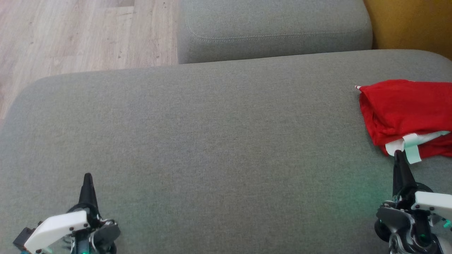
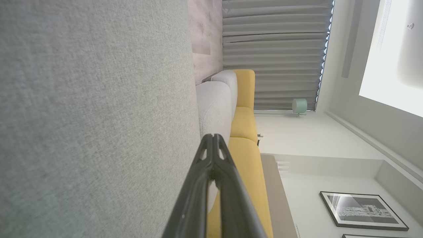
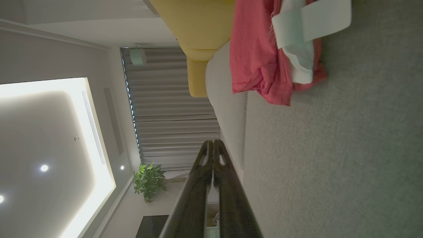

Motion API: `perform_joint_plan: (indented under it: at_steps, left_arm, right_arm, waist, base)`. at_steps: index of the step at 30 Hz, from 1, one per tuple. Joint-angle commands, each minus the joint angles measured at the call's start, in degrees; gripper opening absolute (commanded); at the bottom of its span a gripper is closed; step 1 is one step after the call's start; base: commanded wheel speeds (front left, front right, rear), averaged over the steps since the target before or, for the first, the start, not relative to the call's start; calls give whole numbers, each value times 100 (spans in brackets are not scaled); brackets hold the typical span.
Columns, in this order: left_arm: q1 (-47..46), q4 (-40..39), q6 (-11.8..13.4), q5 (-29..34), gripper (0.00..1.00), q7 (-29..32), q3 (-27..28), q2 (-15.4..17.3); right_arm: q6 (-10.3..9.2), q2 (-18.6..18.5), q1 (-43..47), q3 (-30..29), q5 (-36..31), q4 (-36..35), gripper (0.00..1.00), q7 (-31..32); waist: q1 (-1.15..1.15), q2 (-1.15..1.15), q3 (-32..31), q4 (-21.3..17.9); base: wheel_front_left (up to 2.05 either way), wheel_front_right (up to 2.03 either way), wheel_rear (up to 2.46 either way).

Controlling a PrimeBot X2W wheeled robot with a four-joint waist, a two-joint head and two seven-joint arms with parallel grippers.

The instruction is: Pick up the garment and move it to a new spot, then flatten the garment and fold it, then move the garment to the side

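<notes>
**Garment folded at right edge of cushion, both claws closed and empty**

Head view: red garment point(image 1: 406, 109) lies folded at the right edge of the big grey seat cushion point(image 1: 212, 141), with its white trim point(image 1: 411, 141) on the near side. It runs partly out of frame on the right. Right claw point(image 1: 398, 155) is over the cushion's near-right corner, fingers pressed together, tip just beside the trim; can't tell if it touches. Left claw point(image 1: 87, 178) is over the near-left part of the cushion, fingers together, well apart from the garment. A second grey cushion point(image 1: 275, 31) sits just beyond the far edge, with wood floor point(image 1: 70, 31) off the far-left corner.

Left wrist view: left claw point(image 2: 214, 137) has its fingers closed tip to tip, nothing between them, just above the bare cushion point(image 2: 82, 115). Yellow sofa point(image 2: 244, 125) and curtains point(image 2: 274, 49) lie past the cushion's end.

Right wrist view: right claw point(image 3: 212, 142) is closed, nothing gripped. Garment point(image 3: 254, 49) lies on the cushion point(image 3: 330, 148) ahead of the fingertips, white trim point(image 3: 307, 26) on top. Potted plant point(image 3: 148, 180) stands beyond the cushion.
</notes>
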Motion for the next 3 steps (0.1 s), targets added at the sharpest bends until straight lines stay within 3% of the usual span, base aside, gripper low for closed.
perform_joint_plan:
  at_steps: [1, 3]
  left_arm:
    - [-300, -211, -41, -32, 0, 18, 211, 47]
    - [-300, -211, -41, -32, 0, 18, 211, 47]
  right_arm:
    - [45, -32, -315, 116, 41, -220, 0, 32]
    - [45, -32, -315, 116, 41, -220, 0, 32]
  waist:
    - [0, 0, 0, 0]
    - [0, 0, 0, 0]
  base:
    - [0, 0, 0]
    - [0, 0, 0]
